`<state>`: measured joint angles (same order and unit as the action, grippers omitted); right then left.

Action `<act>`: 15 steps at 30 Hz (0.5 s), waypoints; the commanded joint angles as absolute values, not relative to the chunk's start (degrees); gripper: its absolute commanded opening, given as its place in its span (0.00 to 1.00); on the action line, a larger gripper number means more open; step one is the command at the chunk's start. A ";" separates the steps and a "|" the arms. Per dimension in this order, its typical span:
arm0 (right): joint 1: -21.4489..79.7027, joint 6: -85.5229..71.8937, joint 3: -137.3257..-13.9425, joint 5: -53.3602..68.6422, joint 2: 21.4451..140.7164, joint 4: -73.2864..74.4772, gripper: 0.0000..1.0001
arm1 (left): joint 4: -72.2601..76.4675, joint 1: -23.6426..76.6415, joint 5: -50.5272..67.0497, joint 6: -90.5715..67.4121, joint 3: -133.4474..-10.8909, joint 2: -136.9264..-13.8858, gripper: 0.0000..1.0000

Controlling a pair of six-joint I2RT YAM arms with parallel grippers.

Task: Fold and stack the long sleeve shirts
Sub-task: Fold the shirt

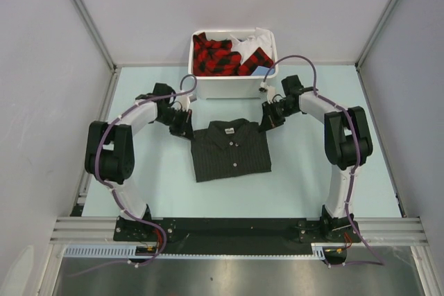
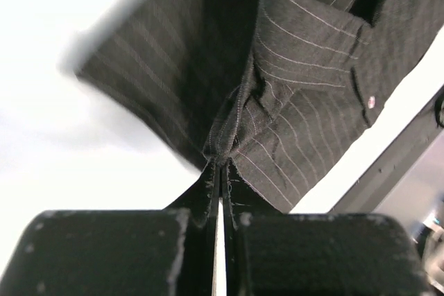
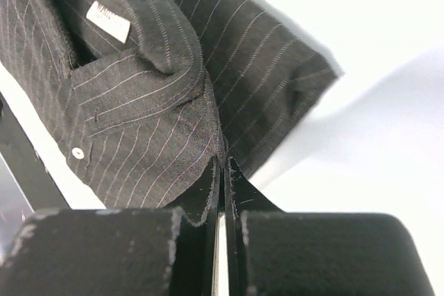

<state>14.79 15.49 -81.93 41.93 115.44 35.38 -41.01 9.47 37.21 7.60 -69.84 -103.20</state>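
The charcoal pinstriped shirt is seen lying on the pale desk, folded into a compact rectangle with the sleeves tucked out of sight, the collar turned toward the far side and the button placket facing up. The left gripper is clamped on a fold of the shirt's fabric at the left shoulder corner, its fingers pressed together on the cloth. The right gripper is likewise pinched tight on the fabric at the right shoulder corner. A small white neck label is visible inside the collar. Just beyond the shirt, a white bin is set, in which red-and-black plaid garments and a white garment are piled.
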 commanded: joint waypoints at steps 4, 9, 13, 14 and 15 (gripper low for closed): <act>13.45 12.13 -82.44 40.88 113.28 27.25 0.00 | -38.76 9.76 33.67 9.32 -74.44 -103.70 0.00; 13.97 10.38 -82.79 38.94 117.33 24.97 0.00 | -36.92 8.53 31.38 7.74 -72.43 -108.19 0.00; 14.59 8.71 -81.83 37.53 117.77 23.03 0.01 | -34.64 7.74 30.59 7.30 -71.72 -108.81 0.01; 14.50 8.44 -81.57 37.18 117.69 22.85 0.01 | -34.37 7.73 30.59 7.03 -71.89 -108.90 0.01; 14.41 8.09 -81.13 35.96 117.60 22.68 0.01 | -34.02 7.73 30.50 6.77 -71.89 -108.90 0.05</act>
